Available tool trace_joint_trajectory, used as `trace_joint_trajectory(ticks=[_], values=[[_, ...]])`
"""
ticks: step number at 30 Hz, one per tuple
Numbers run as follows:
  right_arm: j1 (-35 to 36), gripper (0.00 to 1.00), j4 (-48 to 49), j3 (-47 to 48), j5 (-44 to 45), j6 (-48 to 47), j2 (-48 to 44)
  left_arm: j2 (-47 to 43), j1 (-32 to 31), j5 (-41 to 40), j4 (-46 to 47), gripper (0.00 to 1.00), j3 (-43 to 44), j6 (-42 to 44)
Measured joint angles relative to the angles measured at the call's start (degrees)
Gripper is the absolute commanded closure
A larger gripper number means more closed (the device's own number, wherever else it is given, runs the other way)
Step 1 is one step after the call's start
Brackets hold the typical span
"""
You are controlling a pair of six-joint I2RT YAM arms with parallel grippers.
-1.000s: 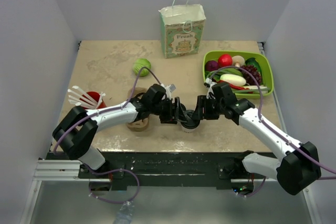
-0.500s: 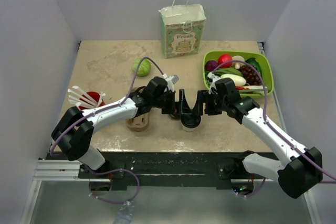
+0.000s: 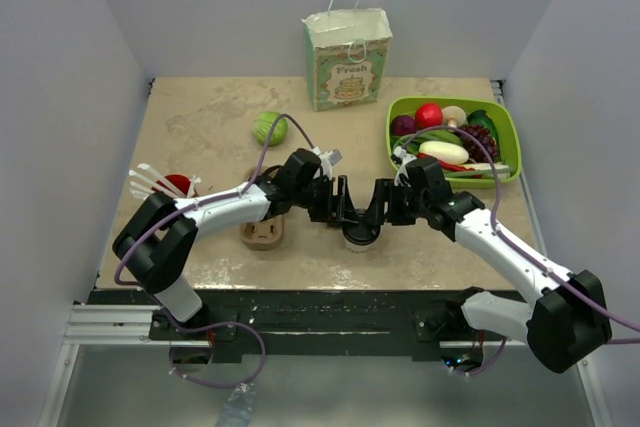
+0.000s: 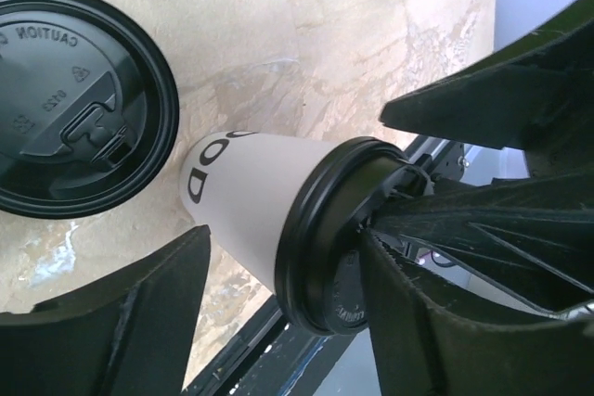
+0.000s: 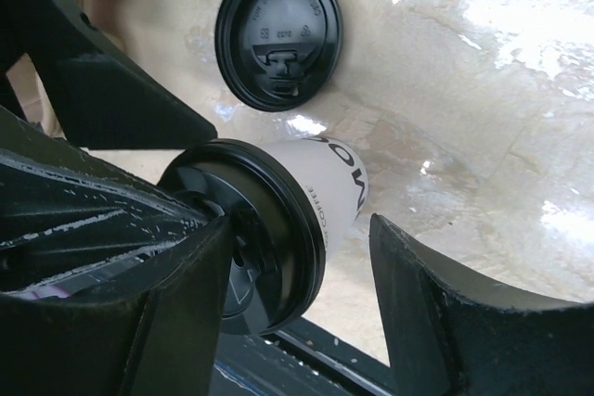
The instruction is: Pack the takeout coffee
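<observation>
Straddling the takeout coffee point(image 3: 361, 236) from the left, the left gripper point(image 3: 343, 209) has its jaws partly spread, narrower than the cup's top. In its wrist view one finger point(image 4: 139, 322) stands clear of the black lid point(image 4: 320, 238), with only the white cup wall showing beside its tip. The other finger point(image 4: 436, 322) sits right at the lid's rim. Whether that finger presses on the rim cannot be told.

The coffee is a small white paper cup capped with a round black plastic lid, and dark letters are printed on its side. It stands near the front edge of the table point(image 3: 200, 127), midway between the two arms. Its base is on the tabletop and its lidded top faces up, so its long axis runs vertically. From the wrist cameras its bottom end points towards a loose flat lid point(image 4: 74, 99) lying on the table just beside it.

The right gripper point(image 3: 379, 209) meets the cup from the other side, its jaws also partly spread. One finger point(image 5: 139, 322) lies against or just behind the lid's rim, and the view does not settle which. The other finger point(image 5: 445, 312) is apart from the lid, with a strip of table showing between them. Neither gripper is seen clamped on the cup.
</observation>
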Motion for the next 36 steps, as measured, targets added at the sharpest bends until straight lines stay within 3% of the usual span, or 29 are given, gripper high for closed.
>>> trace_joint_trajectory(ticks=[23,27,31,32,34,35,36], values=[[-0.83,0.68,9.22,-4.37,-2.95,5.31,1.62,-0.59,1.16,1.03,7.96,0.8,-4.59,-4.52],[-0.83,0.71,9.29,-4.59,-2.91,5.16,1.27,-1.27,0.9,0.02,9.11,0.83,-5.73,-5.16],[-0.7,0.67,9.38,-5.97,-2.84,3.93,-1.4,-1.84,-0.11,-0.72,9.55,0.77,-6.29,-5.31],[-0.7,0.66,9.31,-6.08,-2.82,3.56,-1.79,-1.86,-0.35,-0.83,9.75,0.66,-6.32,-5.31],[-0.7,0.66,8.68,-6.12,-2.73,2.58,-2.38,-1.88,-0.74,-0.87,10.08,0.57,-6.32,-5.31],[-0.7,0.66,8.37,-6.1,-2.71,2.21,-2.67,-1.95,-0.9,-0.92,10.12,0.45,-6.32,-5.29],[-0.7,0.66,8.02,-6.1,-2.73,1.84,-2.95,-2.08,-1.09,-0.96,10.14,0.4,-6.29,-5.09]])
